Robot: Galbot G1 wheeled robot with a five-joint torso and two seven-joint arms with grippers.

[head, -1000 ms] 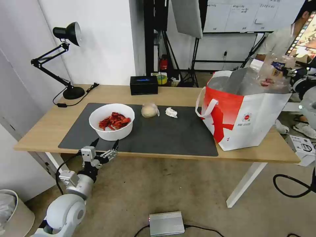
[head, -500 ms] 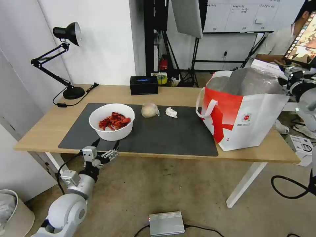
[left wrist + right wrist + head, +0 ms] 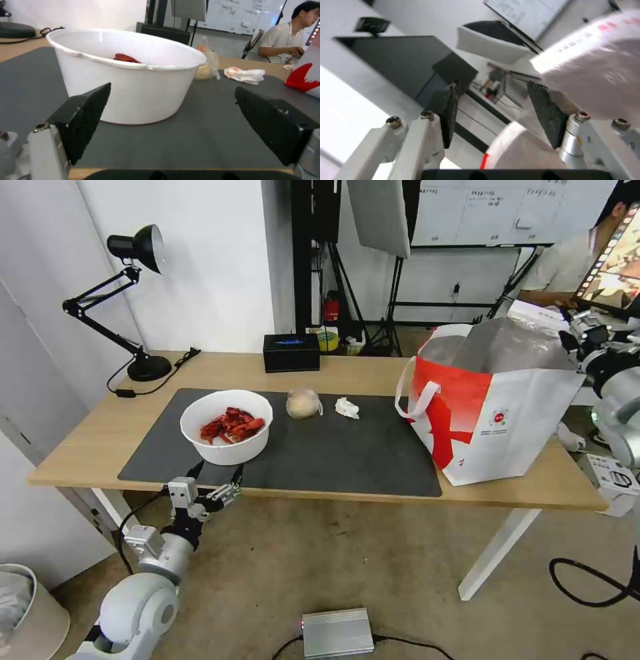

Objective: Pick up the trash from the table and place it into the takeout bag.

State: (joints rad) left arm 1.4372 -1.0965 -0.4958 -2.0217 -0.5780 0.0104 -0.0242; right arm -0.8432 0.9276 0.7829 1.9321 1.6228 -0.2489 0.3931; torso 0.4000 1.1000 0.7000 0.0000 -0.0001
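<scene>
On the table (image 3: 93, 440), the dark mat (image 3: 333, 453) carries the trash: a white bowl of red shells (image 3: 227, 425), a plastic-wrapped beige lump (image 3: 303, 403) and a crumpled white tissue (image 3: 347, 408). The takeout bag (image 3: 493, 407) stands open at the right end, foil lining showing. My left gripper (image 3: 217, 477) is open at the table's front edge, a little above the mat and just short of the bowl (image 3: 133, 82), with nothing between its fingers (image 3: 88, 117). My right gripper (image 3: 577, 330) hangs open and empty beside the bag's far right rim.
A black box (image 3: 291, 352) sits at the table's back edge, and a black desk lamp (image 3: 133, 307) with its cable at the back left. On the floor lie a silver box (image 3: 337, 632) and a black cable (image 3: 587, 573). A seated person is behind the bag.
One second ago my right gripper held a clear tray over the bag's mouth; the tray is gone from view and the gripper has moved a little to the left and up. The left gripper barely moved.
</scene>
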